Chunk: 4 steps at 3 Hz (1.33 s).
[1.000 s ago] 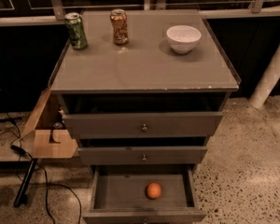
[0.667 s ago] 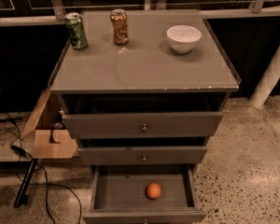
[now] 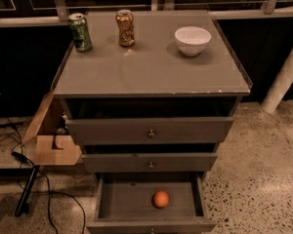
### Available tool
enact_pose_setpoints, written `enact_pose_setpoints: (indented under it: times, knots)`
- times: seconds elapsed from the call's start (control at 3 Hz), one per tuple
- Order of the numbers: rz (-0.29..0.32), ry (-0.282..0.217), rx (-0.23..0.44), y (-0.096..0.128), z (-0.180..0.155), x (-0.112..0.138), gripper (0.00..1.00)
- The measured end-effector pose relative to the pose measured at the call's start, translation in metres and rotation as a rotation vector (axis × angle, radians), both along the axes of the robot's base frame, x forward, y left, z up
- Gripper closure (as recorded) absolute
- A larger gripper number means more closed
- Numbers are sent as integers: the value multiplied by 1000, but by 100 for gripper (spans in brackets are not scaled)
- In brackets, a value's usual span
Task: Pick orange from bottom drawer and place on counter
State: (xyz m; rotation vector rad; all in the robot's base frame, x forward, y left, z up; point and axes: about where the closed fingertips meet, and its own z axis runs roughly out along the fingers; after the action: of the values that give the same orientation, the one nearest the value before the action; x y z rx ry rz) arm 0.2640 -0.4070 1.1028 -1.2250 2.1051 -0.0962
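Your end effector is sitting out of shot, so I'm unable to say whether it's released or clenched. The small round orange fruit [image 3: 161,199] is lying near the middle of the open grey bottom drawer [image 3: 127,203], touching no wall. You're best descending vertically, clearing the grey middle drawer [image 3: 149,162], then targeting bare space on the flat grey desk [image 3: 151,69].

orange [image 3: 161,199] in bottom drawer [image 3: 122,200] | counter [image 3: 151,72] back row, left to right: can [image 3: 80,31], second can [image 3: 125,28], bowl [image 3: 192,40] | gripper out of view
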Motion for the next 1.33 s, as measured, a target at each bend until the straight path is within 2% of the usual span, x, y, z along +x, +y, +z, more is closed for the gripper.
enact_pose_setpoints:
  times: [0.67,1.0,1.33]
  knots:
    - [0,0,0,0,0,0,13]
    - [0,-1,0,0,0,0,0]
    - [0,-1,0,0,0,0,0]
